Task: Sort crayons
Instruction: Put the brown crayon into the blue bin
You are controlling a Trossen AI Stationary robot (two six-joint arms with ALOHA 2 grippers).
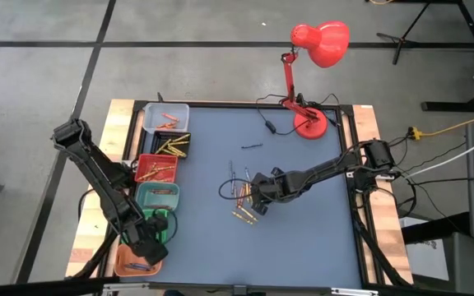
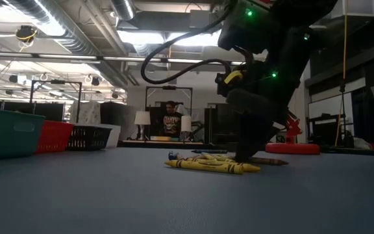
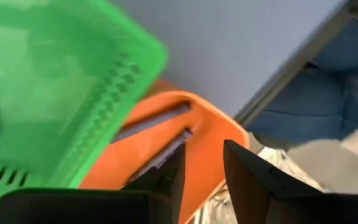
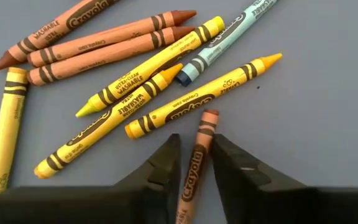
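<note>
Right wrist view: right gripper [image 4: 194, 163] low over loose pile of crayons [image 4: 135, 74] at centre of blue worktop [image 1: 303, 222]. Jaws narrowly parted, straddling one brown crayon [image 4: 194, 168]; contact with it not determinable. Yellow, tan and light-blue sticks fan out just beyond jaw tips, several touching or crossing.

High view: left gripper [image 1: 148, 247] at worktop's left edge, over orange bin [image 1: 126, 265], next to green bin [image 1: 156, 197]. Jaws slightly apart, empty. Red bin [image 1: 156, 168] and dark bin [image 1: 174, 146] hold sorted crayons.
</note>
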